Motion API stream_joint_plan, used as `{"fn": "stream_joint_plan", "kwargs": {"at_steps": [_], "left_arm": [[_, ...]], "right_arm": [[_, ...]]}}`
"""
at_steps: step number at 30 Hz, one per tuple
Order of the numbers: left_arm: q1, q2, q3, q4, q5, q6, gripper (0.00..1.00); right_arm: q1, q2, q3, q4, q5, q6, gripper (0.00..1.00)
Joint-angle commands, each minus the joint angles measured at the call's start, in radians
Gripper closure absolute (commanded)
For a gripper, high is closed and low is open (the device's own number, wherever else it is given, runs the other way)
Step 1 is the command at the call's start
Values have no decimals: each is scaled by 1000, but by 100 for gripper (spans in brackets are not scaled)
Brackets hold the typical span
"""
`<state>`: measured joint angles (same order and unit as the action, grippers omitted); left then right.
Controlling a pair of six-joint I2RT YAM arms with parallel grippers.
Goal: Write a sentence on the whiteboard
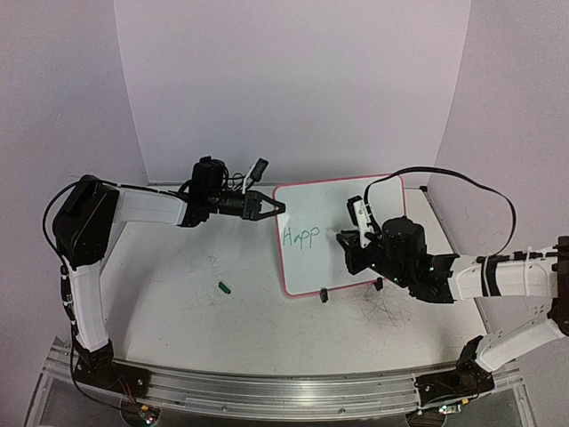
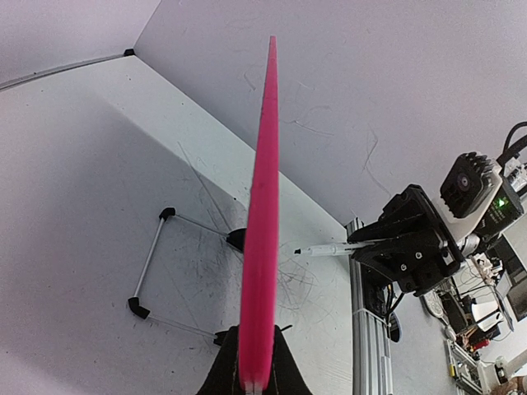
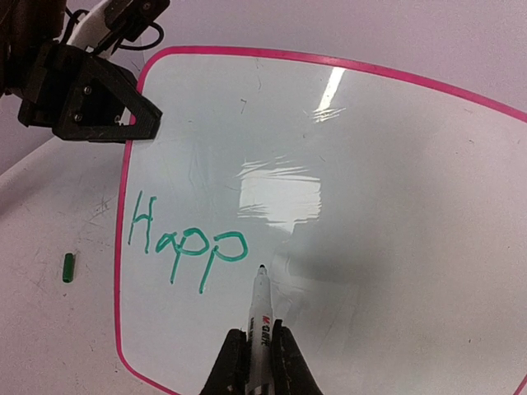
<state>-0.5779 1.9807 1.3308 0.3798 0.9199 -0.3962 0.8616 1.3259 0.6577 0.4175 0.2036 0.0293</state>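
The whiteboard [image 1: 311, 205] stands tilted on its wire stand, with a pink rim. My left gripper [image 1: 277, 206] is shut on its upper left rim; the left wrist view shows that rim [image 2: 262, 206] edge-on between my left gripper's [image 2: 255, 374] jaws. The sentence [image 3: 185, 243] reads "Happ" in green at the board's [image 3: 395, 206] left side, also visible from above [image 1: 300, 237]. My right gripper [image 3: 257, 362] is shut on a white marker [image 3: 260, 317]. Its dark tip sits just right of and below the last "p", at or very near the board.
A green marker cap [image 1: 225, 287] lies on the table left of the board, and shows in the right wrist view [image 3: 67, 268]. The stand's black feet [image 1: 324, 296] rest on scribbled tabletop [image 1: 382, 311]. Walls close in behind and at both sides.
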Motion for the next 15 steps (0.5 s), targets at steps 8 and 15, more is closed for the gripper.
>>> {"fn": "stream_joint_plan", "kwargs": {"at_steps": [8, 15], "left_arm": [[-33, -4, -5, -22, -15, 24, 100], [-33, -3, -5, -22, -14, 22, 100]], "right_arm": [[-28, 14, 41, 20, 33, 8, 100], [-28, 38, 64, 43, -36, -6, 100]]}}
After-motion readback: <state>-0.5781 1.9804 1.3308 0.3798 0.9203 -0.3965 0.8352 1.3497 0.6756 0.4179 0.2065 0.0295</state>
